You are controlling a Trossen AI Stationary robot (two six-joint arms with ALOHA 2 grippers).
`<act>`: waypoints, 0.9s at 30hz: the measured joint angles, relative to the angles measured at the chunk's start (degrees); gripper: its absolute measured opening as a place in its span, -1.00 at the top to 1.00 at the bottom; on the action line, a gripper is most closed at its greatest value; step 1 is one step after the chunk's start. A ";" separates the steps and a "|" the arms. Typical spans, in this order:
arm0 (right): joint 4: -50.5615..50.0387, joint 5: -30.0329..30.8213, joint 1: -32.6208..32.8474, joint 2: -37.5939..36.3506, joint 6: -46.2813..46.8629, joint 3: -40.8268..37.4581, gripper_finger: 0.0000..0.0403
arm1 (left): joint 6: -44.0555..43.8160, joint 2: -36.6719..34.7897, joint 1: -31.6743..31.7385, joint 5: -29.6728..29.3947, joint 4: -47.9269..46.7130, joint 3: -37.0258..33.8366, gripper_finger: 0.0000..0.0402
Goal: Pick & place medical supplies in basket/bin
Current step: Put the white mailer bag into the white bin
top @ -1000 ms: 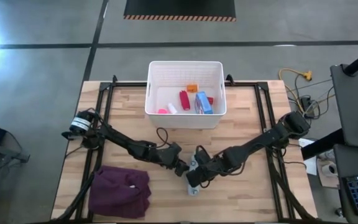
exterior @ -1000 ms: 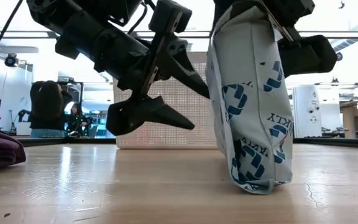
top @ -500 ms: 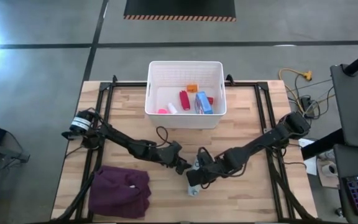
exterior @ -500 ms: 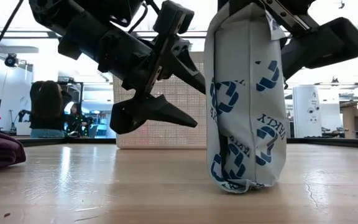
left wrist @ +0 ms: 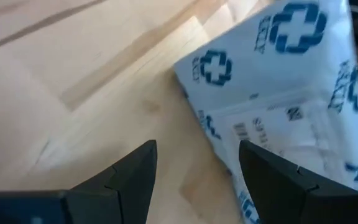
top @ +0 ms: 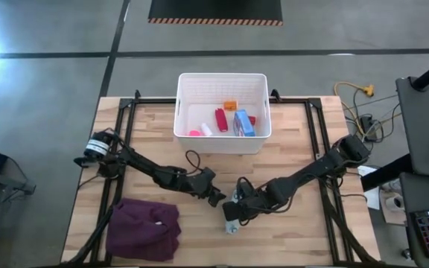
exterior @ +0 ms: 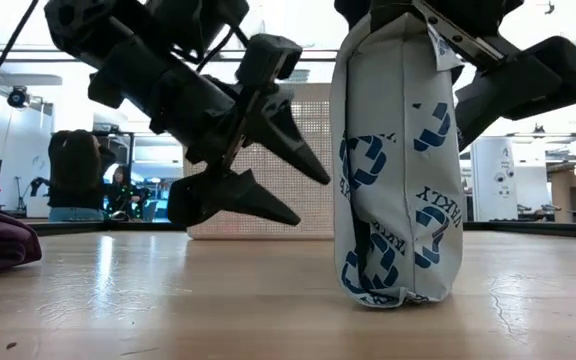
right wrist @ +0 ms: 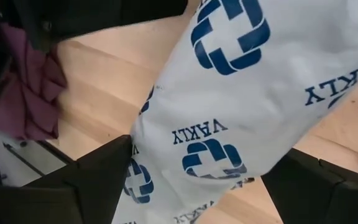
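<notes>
The pale packet printed with blue crosses (exterior: pixel 398 170) stands upright near the table's near edge, below my right gripper (top: pixel 233 211), which is shut on it. It fills the right wrist view (right wrist: pixel 241 93). My left gripper (exterior: pixel 268 175) is open and hangs just left of the packet without touching it; the packet (left wrist: pixel 278 93) lies ahead of its fingers. The white slotted basket (top: pixel 185 112) sits at the far middle. In it are the blue box (top: pixel 243 123), a red bottle (top: pixel 220 119) and small orange, pink and white pieces. My right gripper holds the packet by its upper end (exterior: pixel 398 30), pinched between the two fingers, which come down from above on either side of it (right wrist: pixel 148 146). The packet hangs upright below the fingers, and its lower end (exterior: pixel 393 295) is at the table top.
The maroon cloth (top: pixel 144 227) lies crumpled at the near left corner. A black frame (top: pixel 129 119) runs along the table's sides. Bare wood lies between the grippers and the basket. A person (exterior: pixel 73 175) stands in the room beyond.
My right gripper has swung the packet from a tilt to upright and turned it about its long axis, shifting it a little toward my left gripper. My left gripper has tipped and drawn back slightly toward the table's left, staying open.
</notes>
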 joint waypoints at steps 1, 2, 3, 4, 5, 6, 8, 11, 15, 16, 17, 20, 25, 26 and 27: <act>0.09 -0.14 -0.07 0.21 0.32 0.00 -0.60 | 0.02 0.00 -0.03 0.09 0.00 -0.29 -0.06; 0.08 -0.47 -0.16 0.42 0.60 0.01 -0.59 | 0.04 0.00 -0.04 0.12 0.00 -0.54 -0.06; 0.09 -1.06 -0.24 0.63 0.93 0.05 -0.58 | 0.08 0.00 -0.02 0.12 0.00 -0.76 -0.06; 0.21 -1.71 -0.28 0.76 1.29 0.07 -0.58 | 0.11 0.00 -0.02 0.15 0.02 -0.93 -0.06; 0.13 -2.59 -0.33 0.79 1.62 0.11 -0.57 | 0.14 0.00 -0.02 0.33 -0.07 -0.97 -0.06; -0.27 -3.30 -0.37 0.77 1.87 0.10 -0.56 | 0.33 0.00 -0.06 0.41 -0.05 -0.95 -0.06; -1.08 -3.54 -0.14 0.59 2.15 0.11 -0.54 | 0.90 0.00 -0.26 0.52 -0.02 -0.56 -0.06; -2.33 -3.41 0.15 -0.12 2.32 -0.06 -0.53 | 2.06 0.00 -0.37 0.85 0.22 0.03 -0.06; -2.62 -3.12 0.08 -0.19 2.86 -0.11 -0.54 | 2.91 0.00 -0.31 0.90 0.02 0.14 -0.06; -3.01 -2.99 -0.10 -0.19 3.01 -0.11 -0.54 | 2.92 -0.01 -0.29 0.90 0.02 -0.02 -0.06; -3.34 -2.99 -0.25 0.02 3.14 -0.11 -0.54 | 2.93 0.00 -0.28 0.92 -0.17 -0.15 -0.06; -4.17 -2.99 -0.60 0.94 2.94 -0.50 -0.53 | 3.69 0.00 -0.31 0.97 -0.35 -0.20 -0.06; -5.15 -3.21 -0.68 2.29 1.95 -1.83 -0.47 | 4.96 -0.16 -0.49 2.32 -3.46 -0.28 -0.06; -5.19 -3.23 -0.66 2.45 1.57 -2.19 -0.44 | 4.93 -0.23 -0.61 2.32 -4.62 -0.34 -0.06; -5.20 -3.29 -0.63 2.63 1.11 -2.37 -0.41 | 4.91 -0.38 -0.79 2.30 -5.66 -0.35 -0.06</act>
